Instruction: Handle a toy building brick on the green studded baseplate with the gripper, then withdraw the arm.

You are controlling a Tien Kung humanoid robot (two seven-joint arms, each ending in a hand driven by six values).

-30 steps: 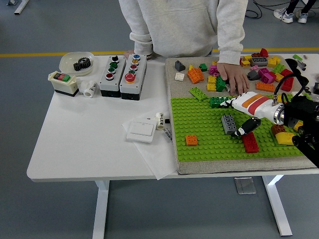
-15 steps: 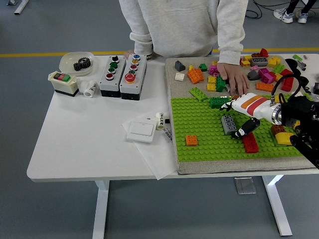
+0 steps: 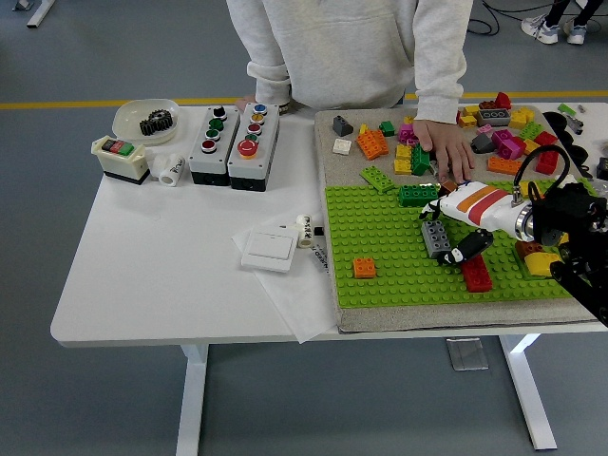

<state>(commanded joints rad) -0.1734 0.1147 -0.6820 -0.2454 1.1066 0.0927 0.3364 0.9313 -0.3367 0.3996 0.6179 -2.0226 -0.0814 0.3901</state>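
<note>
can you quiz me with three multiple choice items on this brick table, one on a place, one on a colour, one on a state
1. Where does the small orange brick on the green baseplate sit?
A. near its front left corner
B. at its far right edge
C. off the plate, on the white table

2. What colour is the long brick just nearer the camera than the right hand?
A. blue
B. red
C. white

3. What is the person's hand doing?
A. lifting the plate
B. pressing a button box
C. resting on the mat among the loose bricks

Answers: 1 A, it stands alone on the studs by the plate's near left corner. 2 B, it is plain red. 3 C, the palm lies flat on the mat behind the plate, beside the yellow and green bricks.
</note>
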